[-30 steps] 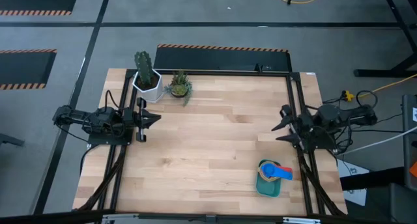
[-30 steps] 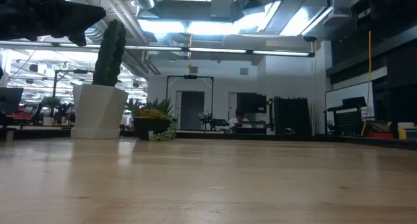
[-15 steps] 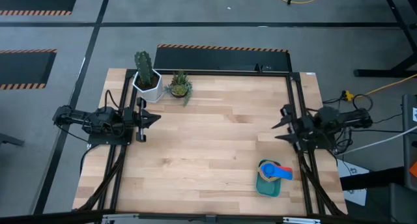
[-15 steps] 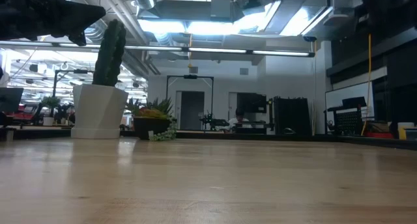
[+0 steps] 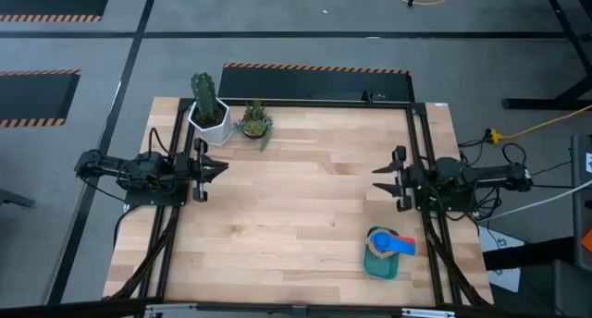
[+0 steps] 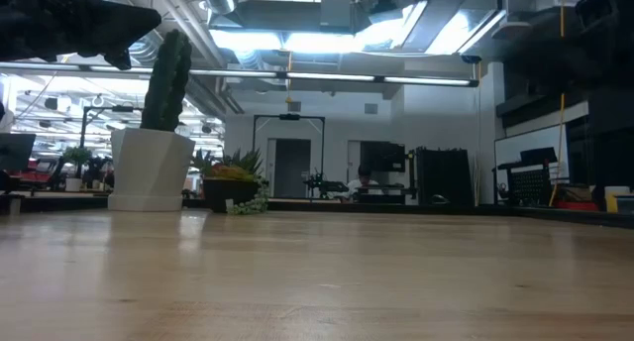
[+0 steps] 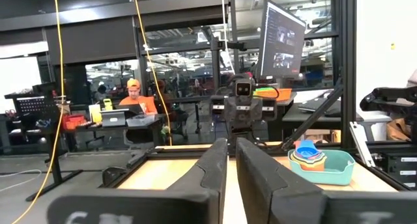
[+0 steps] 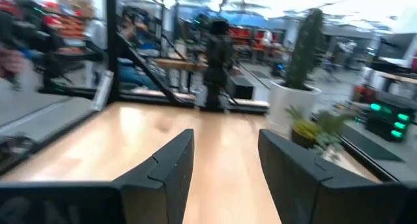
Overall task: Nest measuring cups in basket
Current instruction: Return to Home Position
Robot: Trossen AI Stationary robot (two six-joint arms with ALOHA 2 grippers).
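On the desk [image 5: 296, 189] we see the teal basket [image 5: 379, 271] near our right hand [image 5: 387, 179], off to its side, long axis front to back. It holds the nested measuring cups [image 5: 393, 245]. Right fingers are apart; the left hand [image 5: 211, 168], well apart, is closed.

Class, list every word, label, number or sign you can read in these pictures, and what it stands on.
No text is readable.
Monitor screen, left wrist view: writing too small to read.
Pale marks at the base of the left gripper: blurred, unreadable.
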